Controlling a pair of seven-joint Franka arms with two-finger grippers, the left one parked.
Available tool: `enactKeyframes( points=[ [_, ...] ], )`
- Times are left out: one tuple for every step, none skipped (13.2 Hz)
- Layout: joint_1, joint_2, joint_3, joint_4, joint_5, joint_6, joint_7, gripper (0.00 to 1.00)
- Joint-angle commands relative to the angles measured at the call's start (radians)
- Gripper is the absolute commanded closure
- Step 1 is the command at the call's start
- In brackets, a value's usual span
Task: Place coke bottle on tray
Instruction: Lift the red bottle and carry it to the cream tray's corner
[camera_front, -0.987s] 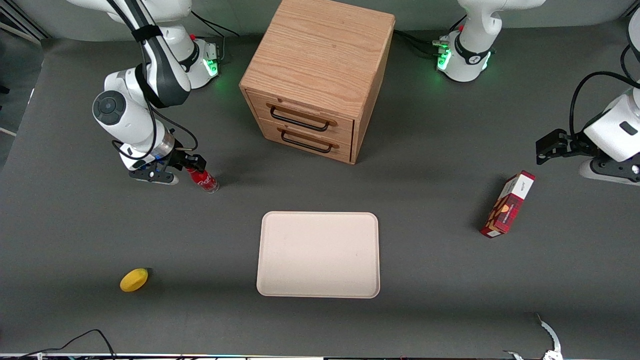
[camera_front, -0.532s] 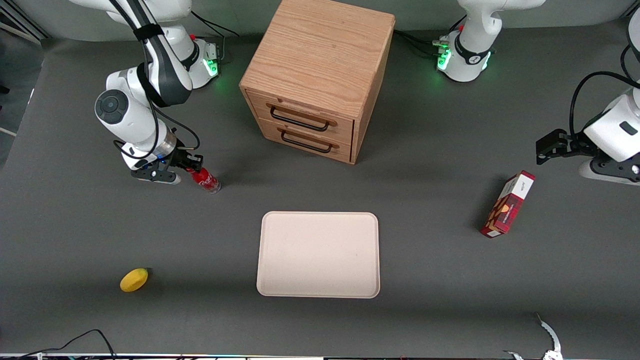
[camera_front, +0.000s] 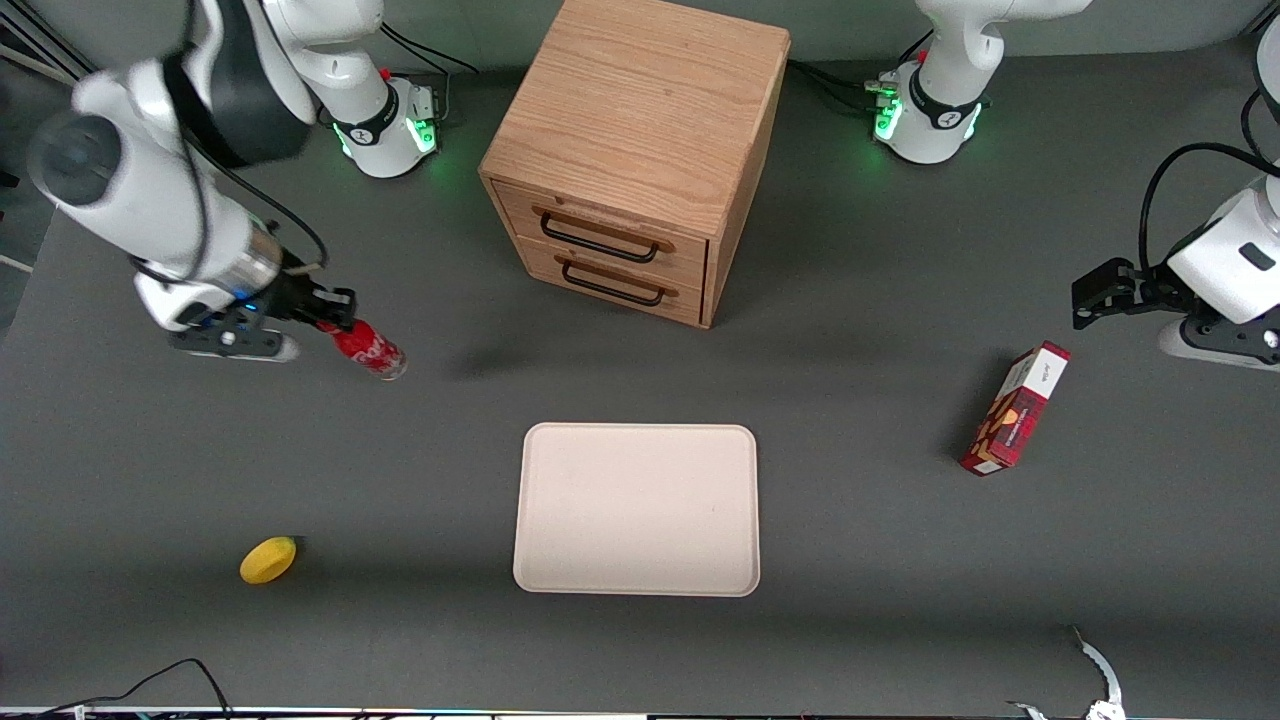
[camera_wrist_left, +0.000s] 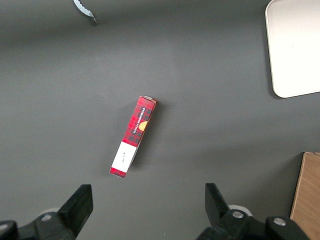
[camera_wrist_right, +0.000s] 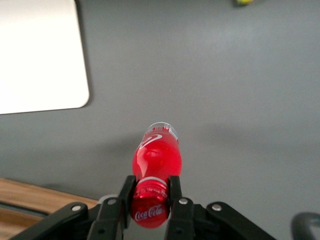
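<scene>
**One bottle gripped and off the table, tray not yet reached**

One step looks done: the gripper (camera_front: 335, 325) has its jaws closed on the neck of the coke bottle (camera_front: 368, 349), just under the red cap, as the right wrist view shows with a finger (camera_wrist_right: 126, 192) pressed to each side. The bottle hangs tilted, clear base lowermost, and seems to be lifted clear of the table (camera_front: 900, 560), toward the working arm's end. What is left, by my reading, is the carry to the tray (camera_front: 637, 509), the lowering and the release. The tray lies well apart from the bottle, nearer the front camera, and nothing rests on it.

The table is a dark grey matte sheet. A wooden two-drawer cabinet (camera_front: 634, 150) stands farther from the front camera than the tray, both drawers shut. A yellow lemon-like fruit (camera_front: 268, 559) sits near the front camera at the working arm's end. A red tartan box (camera_front: 1015, 408) lies toward the parked arm's end. No obstacle stands between bottle and tray.
</scene>
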Motion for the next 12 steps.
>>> enactKeyframes(
  points=[
    [0.014,0.208,0.009,0.407,0.004,-0.213,-0.005,1.0],
    [0.03,0.289,0.01,0.541,0.004,-0.266,0.046,1.0],
    [0.047,0.37,0.022,0.655,0.001,-0.301,0.116,1.0],
    [0.063,0.447,0.053,0.742,-0.006,-0.301,0.173,1.0],
    [0.069,0.524,0.073,0.813,-0.011,-0.289,0.242,1.0],
    [0.093,0.591,0.082,0.864,-0.028,-0.244,0.311,1.0],
    [0.122,0.638,0.082,0.877,-0.069,-0.166,0.368,1.0],
    [0.141,0.681,0.084,0.878,-0.103,-0.083,0.428,1.0],
    [0.152,0.727,0.088,0.878,-0.112,-0.008,0.484,1.0],
    [0.164,0.765,0.088,0.878,-0.12,0.054,0.532,1.0],
    [0.179,0.805,0.088,0.878,-0.159,0.108,0.589,1.0],
    [0.193,0.839,0.09,0.878,-0.221,0.143,0.647,1.0]
  ],
)
